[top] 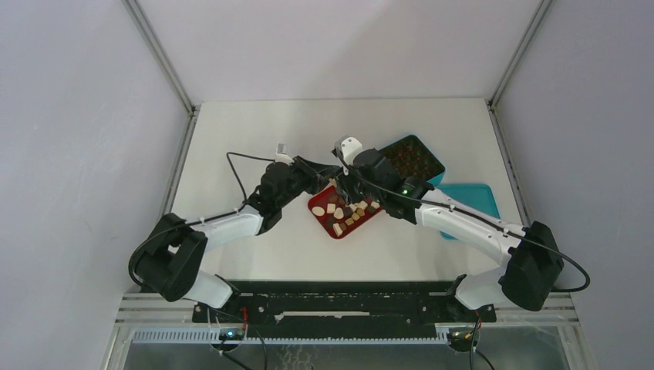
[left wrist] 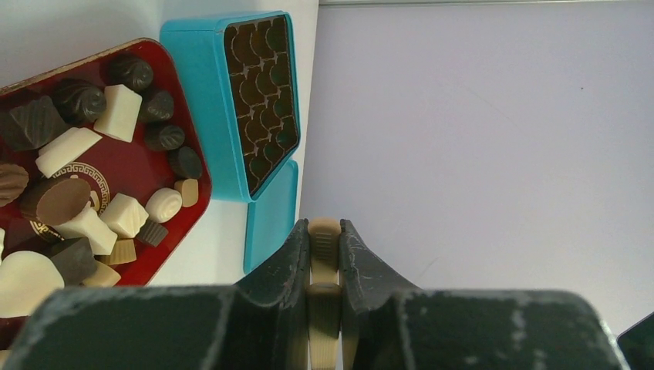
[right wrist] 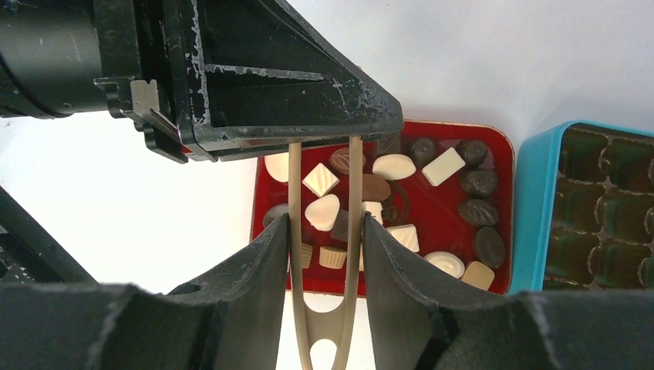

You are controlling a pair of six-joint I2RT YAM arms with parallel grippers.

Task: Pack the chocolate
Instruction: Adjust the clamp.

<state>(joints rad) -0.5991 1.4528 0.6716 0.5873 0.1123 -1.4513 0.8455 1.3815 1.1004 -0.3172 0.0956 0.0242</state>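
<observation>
Your left claw (left wrist: 325, 231) is clenched on the tip end of the wooden tongs (right wrist: 355, 193). Your right claw (right wrist: 325, 223) straddles the same tongs near the V joint, one finger against each arm. Both claws hang over the red tray (right wrist: 439, 227). The chocolates (right wrist: 393, 166) lie loose in that tray, on the worktop (top: 254, 131), just beside the teal box (right wrist: 528, 216).

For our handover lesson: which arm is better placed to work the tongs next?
Right, probably: the right gripper straddles both legs of the tongs, so closing would squeeze them, and the box is nearer. The left gripper only pinches their end.
</observation>
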